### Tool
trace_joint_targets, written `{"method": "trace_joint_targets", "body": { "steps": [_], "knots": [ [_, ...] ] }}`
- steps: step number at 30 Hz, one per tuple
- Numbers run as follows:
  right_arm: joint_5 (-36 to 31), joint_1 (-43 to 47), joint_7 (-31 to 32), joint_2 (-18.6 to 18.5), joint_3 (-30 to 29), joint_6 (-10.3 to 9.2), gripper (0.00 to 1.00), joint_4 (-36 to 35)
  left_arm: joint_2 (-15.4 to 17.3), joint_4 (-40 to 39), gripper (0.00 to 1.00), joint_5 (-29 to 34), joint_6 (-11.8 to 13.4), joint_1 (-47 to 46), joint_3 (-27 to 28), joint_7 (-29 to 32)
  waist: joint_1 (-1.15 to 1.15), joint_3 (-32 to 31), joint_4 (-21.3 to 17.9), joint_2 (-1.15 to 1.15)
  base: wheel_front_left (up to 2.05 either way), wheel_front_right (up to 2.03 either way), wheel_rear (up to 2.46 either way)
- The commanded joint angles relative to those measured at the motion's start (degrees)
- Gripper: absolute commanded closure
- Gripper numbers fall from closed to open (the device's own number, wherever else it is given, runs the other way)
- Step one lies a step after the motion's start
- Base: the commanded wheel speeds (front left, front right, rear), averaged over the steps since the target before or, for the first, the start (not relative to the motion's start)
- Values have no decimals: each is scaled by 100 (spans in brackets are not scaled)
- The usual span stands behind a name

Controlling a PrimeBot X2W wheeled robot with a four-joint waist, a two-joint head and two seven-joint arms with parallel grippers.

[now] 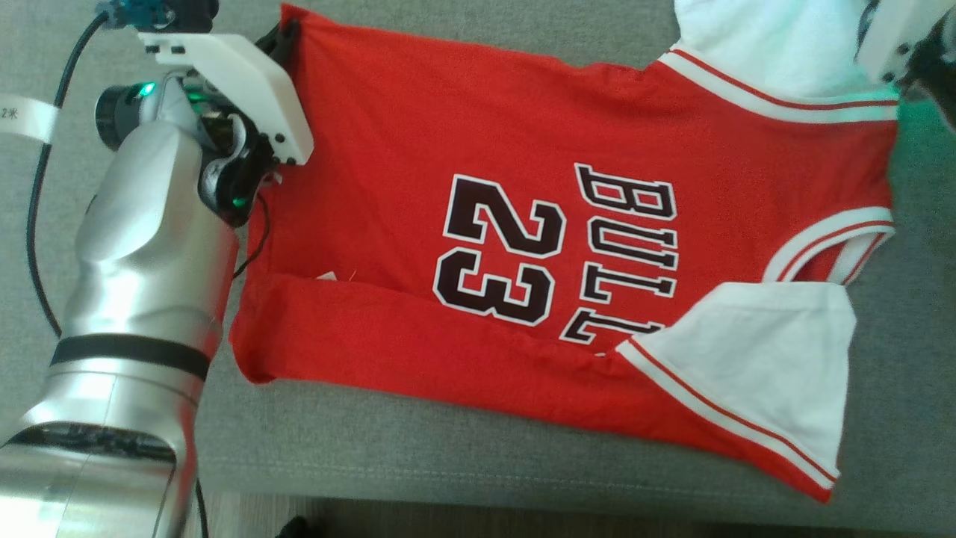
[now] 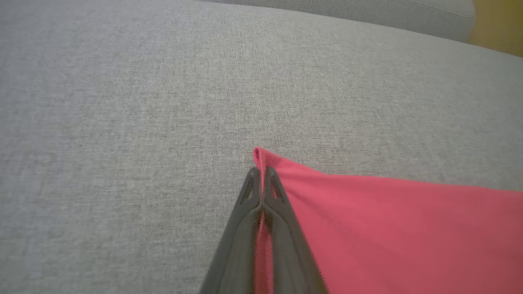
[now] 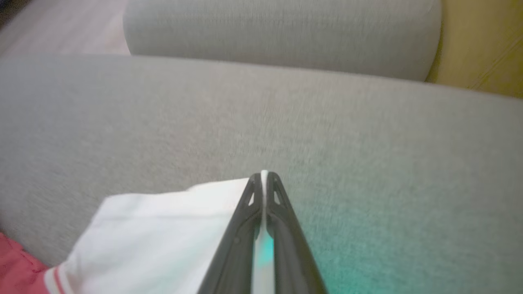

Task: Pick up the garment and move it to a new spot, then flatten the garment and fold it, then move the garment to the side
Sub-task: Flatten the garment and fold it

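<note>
A red basketball jersey with white sleeves, the number 23 and black lettering lies spread across the grey sofa seat. Its near long edge is folded over onto itself. My left gripper is shut on the jersey's red hem corner at the far left; in the head view its dark fingers meet that corner. My right gripper is shut on the white sleeve at the far right. The right wrist body sits at the head view's top right.
The grey sofa back cushion runs along the far side, with a yellow surface beyond it. The seat's front edge and dark floor lie near me. A black cable and a white strap hang at left.
</note>
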Motion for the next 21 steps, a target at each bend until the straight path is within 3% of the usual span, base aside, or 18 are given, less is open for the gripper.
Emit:
{"method": "trace_joint_targets", "body": {
  "steps": [1,8,21],
  "knots": [
    [60,77,-186,-119,6,19,100,-276,288,-101,100,-76,-13,-19,111,-39,-1,-97,-38,0,0,0,0],
    [270,455,-1016,-393,58,19,100,-1032,475,-147,100,-190,-58,194,115,-123,-1,-542,-196,0,0,0,0],
    [404,1971,-1414,-498,-6,19,100,-2363,793,-944,100,-387,-77,1214,141,-309,-1,-1168,-444,0,0,0,0]
  ]
}}
